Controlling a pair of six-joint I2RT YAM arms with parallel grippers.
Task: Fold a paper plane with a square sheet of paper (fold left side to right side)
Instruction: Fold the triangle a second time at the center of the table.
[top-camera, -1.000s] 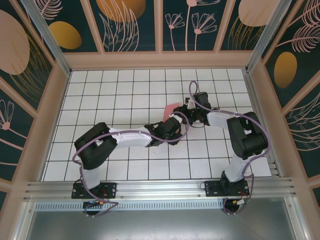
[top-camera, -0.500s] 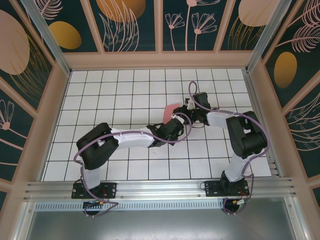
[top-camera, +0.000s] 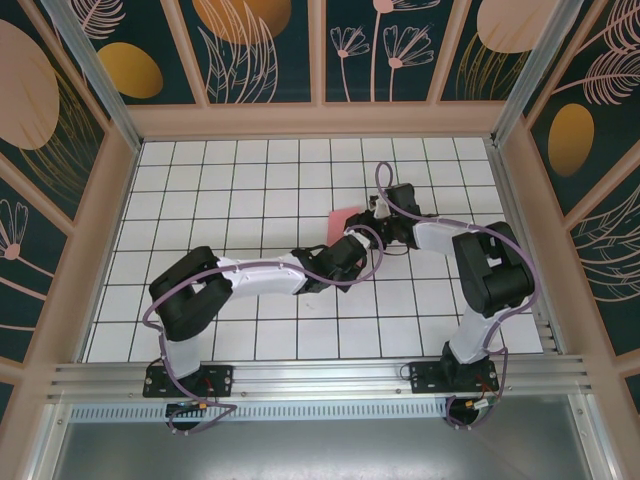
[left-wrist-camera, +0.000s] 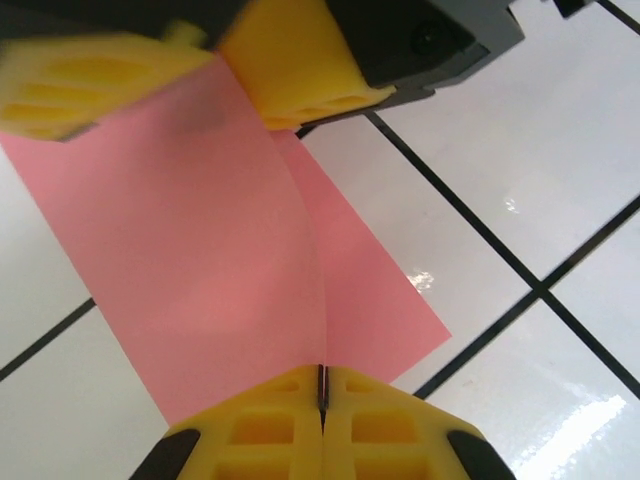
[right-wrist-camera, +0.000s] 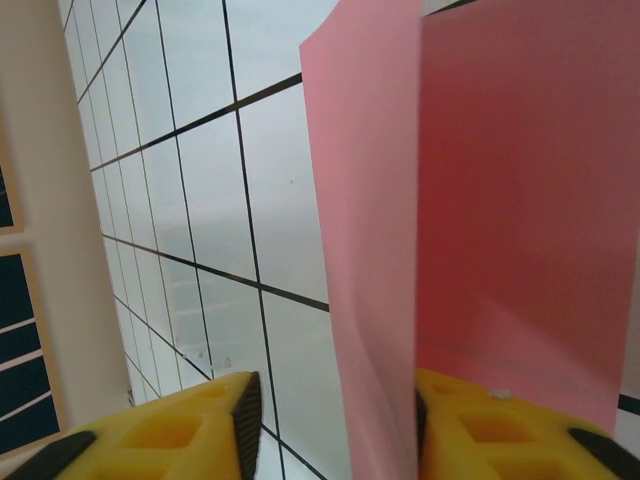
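Top external: I'm watching one sheet (top-camera: 341, 221) and two grippers, left gripper (left-wrist-camera: 322, 400) pinching its edge, right gripper (right-wrist-camera: 335, 400) standing spread, over a white grid table (top-camera: 200, 190), floral walls (top-camera: 270, 50) surrounding.

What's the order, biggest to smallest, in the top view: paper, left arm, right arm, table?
1. table
2-3. left arm and right arm: much alike, so not ranked
4. paper: a small pink patch, mostly hidden under the arms

A white grid-tiled table (top-camera: 200, 200) is seen mid-frame, enclosed by dark floral panels (top-camera: 260, 50) along the top and sides; a metal rail (top-camera: 320, 380) is set across the bottom.
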